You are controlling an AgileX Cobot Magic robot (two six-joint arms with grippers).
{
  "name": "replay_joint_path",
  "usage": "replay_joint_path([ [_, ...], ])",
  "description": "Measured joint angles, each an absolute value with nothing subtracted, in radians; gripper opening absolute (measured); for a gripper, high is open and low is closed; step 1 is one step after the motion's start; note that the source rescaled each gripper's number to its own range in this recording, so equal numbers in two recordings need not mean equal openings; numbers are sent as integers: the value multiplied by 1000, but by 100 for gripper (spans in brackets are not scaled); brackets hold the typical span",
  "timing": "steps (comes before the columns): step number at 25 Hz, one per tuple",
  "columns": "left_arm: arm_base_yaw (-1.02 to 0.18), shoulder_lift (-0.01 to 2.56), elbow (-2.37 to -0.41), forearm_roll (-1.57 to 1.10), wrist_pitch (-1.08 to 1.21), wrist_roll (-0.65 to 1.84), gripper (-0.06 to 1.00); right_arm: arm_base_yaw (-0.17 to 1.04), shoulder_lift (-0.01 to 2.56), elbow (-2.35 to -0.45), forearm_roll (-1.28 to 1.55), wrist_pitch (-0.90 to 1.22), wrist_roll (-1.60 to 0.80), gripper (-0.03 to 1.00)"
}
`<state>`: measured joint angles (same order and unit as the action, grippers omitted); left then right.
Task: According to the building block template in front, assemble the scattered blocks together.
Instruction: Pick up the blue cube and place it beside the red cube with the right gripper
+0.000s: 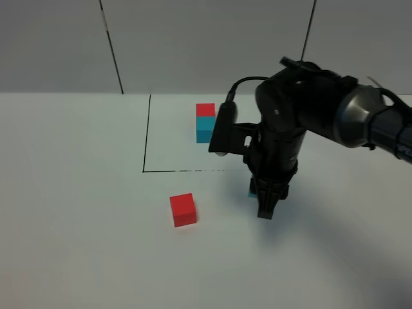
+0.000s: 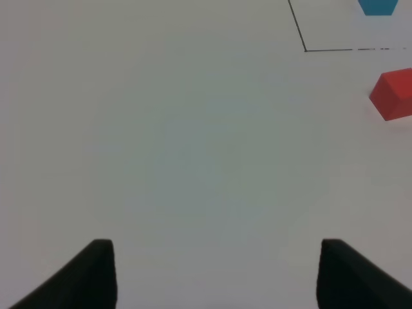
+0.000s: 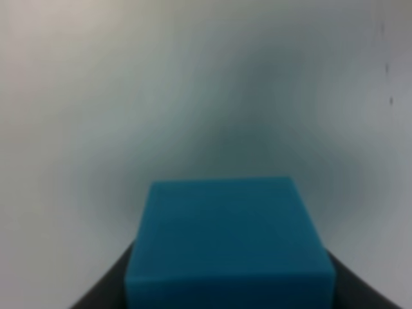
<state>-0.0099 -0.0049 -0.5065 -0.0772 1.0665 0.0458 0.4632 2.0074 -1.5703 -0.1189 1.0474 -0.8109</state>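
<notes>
The template [image 1: 205,122], a red cube joined to a cyan-blue cube, stands inside the black-lined area at the back. The scattered red block [image 1: 183,210] sits alone in front of the line. To its right, my right gripper [image 1: 266,209] points down at the table, shut on the cyan-blue block [image 3: 228,244]. Only a sliver of this block [image 1: 252,193] shows in the high view. My left gripper [image 2: 217,257] is open over bare table with nothing between its fingers. Its view shows the red block [image 2: 396,94] off to one side and the template's blue end [image 2: 378,6] at the edge.
A thin black line [image 1: 146,135] marks a rectangle on the white table [image 1: 77,193], with the template inside it. A grey panelled wall [image 1: 193,45] rises behind the table. The right arm's bulky body [image 1: 302,109] hangs over the table's right half.
</notes>
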Motion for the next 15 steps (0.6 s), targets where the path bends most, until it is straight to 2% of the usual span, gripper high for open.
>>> replay_joint_path([
  [8, -10, -5, -506, -77, 1067, 46, 40, 553, 2167, -1717, -191, 1090, -840, 1],
  [15, -10, -5, -506, -77, 1067, 46, 40, 567, 2291, -1842, -185, 1145, -908, 1],
])
